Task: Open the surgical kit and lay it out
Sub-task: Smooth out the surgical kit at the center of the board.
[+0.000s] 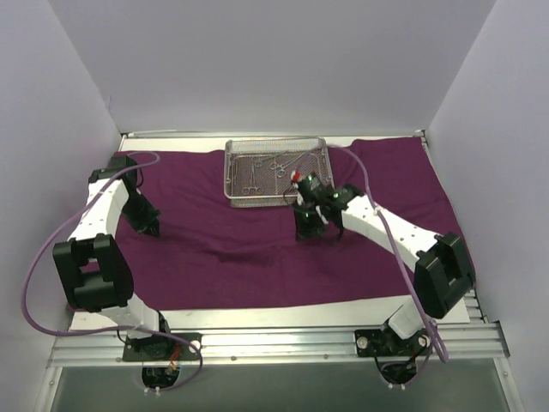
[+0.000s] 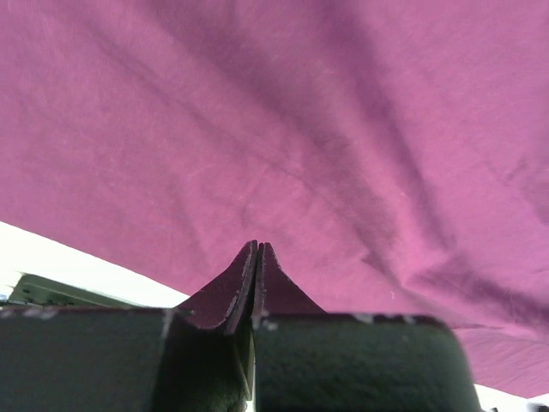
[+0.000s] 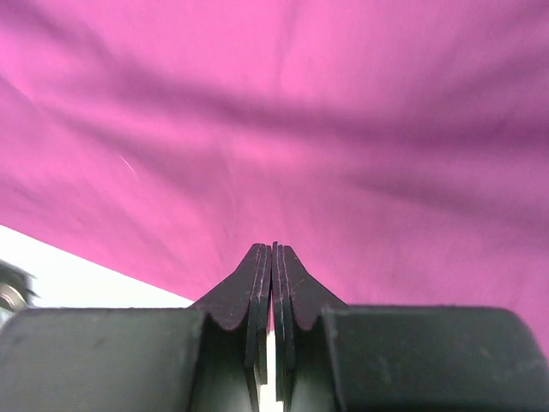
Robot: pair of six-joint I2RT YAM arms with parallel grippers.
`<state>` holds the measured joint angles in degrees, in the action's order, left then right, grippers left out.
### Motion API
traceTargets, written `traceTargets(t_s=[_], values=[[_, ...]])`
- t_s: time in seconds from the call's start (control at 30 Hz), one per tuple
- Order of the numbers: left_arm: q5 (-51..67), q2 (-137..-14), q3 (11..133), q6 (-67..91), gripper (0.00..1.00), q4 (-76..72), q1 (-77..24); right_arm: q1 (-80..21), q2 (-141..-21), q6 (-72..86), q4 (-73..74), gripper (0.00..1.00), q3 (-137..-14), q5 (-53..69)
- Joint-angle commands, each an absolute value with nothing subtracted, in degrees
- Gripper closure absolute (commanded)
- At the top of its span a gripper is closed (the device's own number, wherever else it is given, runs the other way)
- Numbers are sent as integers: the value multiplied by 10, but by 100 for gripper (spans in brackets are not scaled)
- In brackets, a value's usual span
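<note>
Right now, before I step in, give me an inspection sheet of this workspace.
Surface: large dark purple cloth wrap spread open, wrinkled.
Job's things: shallow silver wire-mesh tray on the cloth, far centre; thin silver ring-handled instruments inside it.
Clutter: nothing seen.
Grippers: left gripper shut, over the cloth; right gripper shut, just short of the tray.
Cables: lilac cables loop off both arms.
Surroundings: white walls on three sides.

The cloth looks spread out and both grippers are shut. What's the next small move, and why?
Probably open the right gripper and raise it toward the tray just beyond it. The cloth lies spread, but the forceps all sit inside the tray, so laying them out seems to remain. The left gripper is much farther from the tray.
</note>
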<state>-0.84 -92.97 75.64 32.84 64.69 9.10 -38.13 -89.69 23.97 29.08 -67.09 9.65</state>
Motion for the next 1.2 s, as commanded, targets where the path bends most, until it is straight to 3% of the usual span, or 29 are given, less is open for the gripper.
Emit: traceTargets(t_s=[0.0, 0.2, 0.5, 0.63, 0.8, 1.17], values=[[0, -941, 814, 309, 98, 636, 93, -328, -939, 219, 314, 100, -757, 41], [59, -1011, 919, 283, 98, 598, 91, -149, -1000, 221, 321, 100, -840, 88], [116, -1182, 1060, 290, 98, 564, 75, 32, -1129, 255, 261, 100, -927, 131], [154, -1281, 1097, 287, 98, 547, 62, 76, -1171, 306, 171, 100, -873, 172], [151, -1289, 1100, 288, 98, 526, 59, 111, -1211, 299, 171, 100, -846, 152], [113, -1318, 1176, 275, 98, 563, 62, 166, -1119, 261, 225, 100, -711, 71]])
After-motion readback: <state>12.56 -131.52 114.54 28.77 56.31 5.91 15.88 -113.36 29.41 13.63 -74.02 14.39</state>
